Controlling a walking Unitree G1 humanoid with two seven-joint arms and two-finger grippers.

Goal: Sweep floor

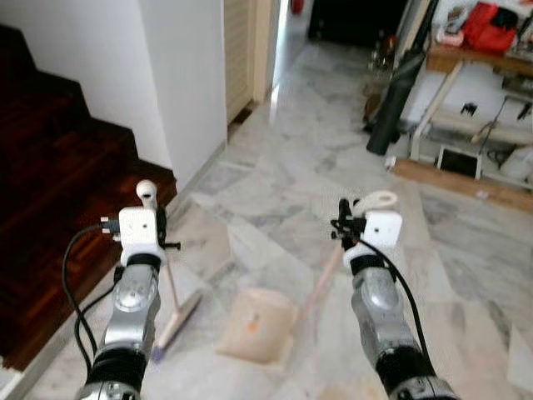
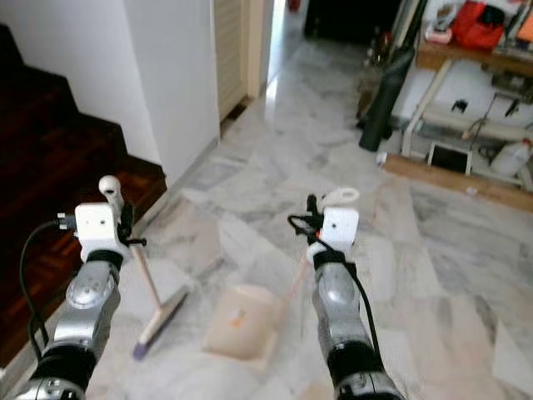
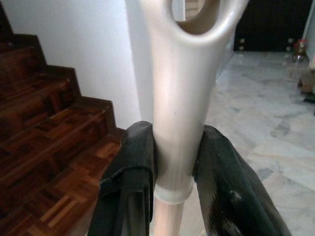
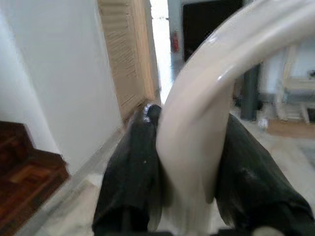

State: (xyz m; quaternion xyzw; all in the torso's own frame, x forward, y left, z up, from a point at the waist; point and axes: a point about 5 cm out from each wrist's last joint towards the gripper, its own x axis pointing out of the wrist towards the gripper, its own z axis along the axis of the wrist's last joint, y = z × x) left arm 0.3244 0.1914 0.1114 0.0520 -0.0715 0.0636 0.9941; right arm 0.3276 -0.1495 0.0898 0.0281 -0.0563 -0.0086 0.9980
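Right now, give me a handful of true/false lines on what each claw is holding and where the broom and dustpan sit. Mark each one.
1. The left claw is shut on the broom handle. True.
2. The right claw is open and holds nothing. False: it is shut on the dustpan handle.
3. The dustpan rests on the marble floor between the two arms. True.
4. The broom head is up on the wooden stairs. False: it is down on the marble floor, beside the stairs.
5. The dustpan lies to the robot's left of the broom head. False: it lies to the right.
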